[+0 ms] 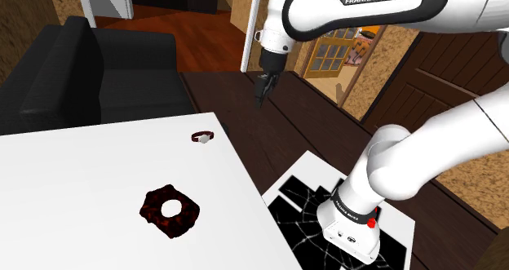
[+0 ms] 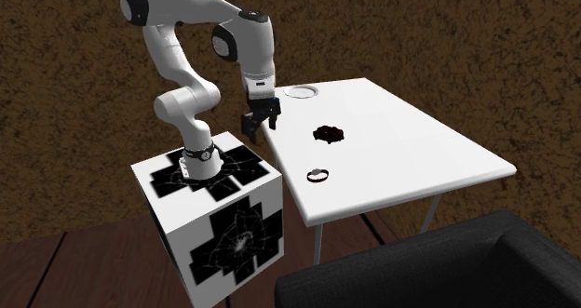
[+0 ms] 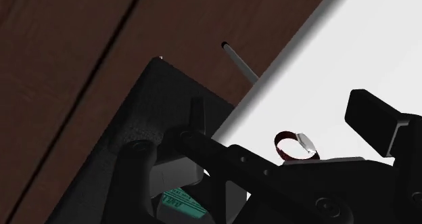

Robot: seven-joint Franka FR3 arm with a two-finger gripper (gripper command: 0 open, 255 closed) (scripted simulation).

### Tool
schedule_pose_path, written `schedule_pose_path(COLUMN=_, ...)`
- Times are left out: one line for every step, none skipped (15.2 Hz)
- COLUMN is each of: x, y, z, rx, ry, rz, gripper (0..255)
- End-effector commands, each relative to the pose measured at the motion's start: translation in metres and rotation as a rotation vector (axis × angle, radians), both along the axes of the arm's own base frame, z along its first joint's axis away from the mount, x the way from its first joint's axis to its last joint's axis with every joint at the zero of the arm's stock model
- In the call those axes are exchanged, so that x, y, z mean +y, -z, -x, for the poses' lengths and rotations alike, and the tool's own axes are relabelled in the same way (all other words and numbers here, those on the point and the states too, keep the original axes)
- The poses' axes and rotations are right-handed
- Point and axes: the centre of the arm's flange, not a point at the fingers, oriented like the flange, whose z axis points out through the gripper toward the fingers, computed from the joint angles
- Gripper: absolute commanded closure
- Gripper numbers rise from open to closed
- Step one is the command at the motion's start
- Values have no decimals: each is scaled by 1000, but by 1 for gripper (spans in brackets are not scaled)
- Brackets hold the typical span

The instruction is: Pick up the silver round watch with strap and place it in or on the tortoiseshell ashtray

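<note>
The silver round watch (image 1: pixel 201 136) with a dark red strap lies on the white table (image 1: pixel 73 195), close to its far edge. The dark, mottled ashtray (image 1: pixel 170 211) with a pale round centre sits nearer the middle of the table. My gripper (image 1: pixel 263 90) hangs open and empty in the air past the table's corner, above the wooden floor and to the shoulder view's right of the watch. In the second exterior view the gripper (image 2: pixel 260 122) is beside the table's edge, with the watch (image 2: pixel 318 175) and the ashtray (image 2: pixel 329 133) on the tabletop. Past the fingers, the wrist view has the watch (image 3: pixel 295 147) lying on the white top.
A black sofa (image 1: pixel 90 73) stands beyond the table. A white plate (image 2: pixel 301 93) rests at the table corner near the arm. The patterned stand (image 2: pixel 219 213) adjoins the table. A thin table leg (image 3: pixel 240 63) crosses the dark wooden floor (image 3: pixel 67 53).
</note>
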Motion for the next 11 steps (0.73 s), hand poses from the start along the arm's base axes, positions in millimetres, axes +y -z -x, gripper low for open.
schedule_pose_path(x=19, y=16, z=-14, rx=-25, ry=-84, rz=7, gripper=0)
schedule_pose_path(x=28, y=21, z=-21, rx=-36, ry=-124, rz=11, gripper=0)
schedule_pose_path(x=38, y=27, z=-27, rx=-47, ry=-163, rz=15, gripper=0)
schedule_pose_path(x=47, y=33, z=-33, rx=-59, ry=-203, rz=19, gripper=0)
schedule_pose_path(x=57, y=39, z=-39, rx=-70, ry=-243, rz=23, gripper=0)
schedule_pose_path(x=67, y=44, z=-45, rx=-81, ry=-283, rz=27, gripper=0)
schedule_pose_path(x=78, y=50, z=-50, rx=-92, ry=-323, rz=31, gripper=0)
schedule_pose_path(x=88, y=56, z=-55, rx=-103, ry=-363, rz=35, gripper=0)
schedule_pose_path(x=99, y=61, z=-59, rx=-115, ry=-403, rz=39, gripper=0)
schedule_pose_path(x=109, y=67, z=-63, rx=-126, ry=-443, rz=43, gripper=0)
schedule_pose_path(x=120, y=73, z=-67, rx=-137, ry=-483, rz=47, gripper=0)
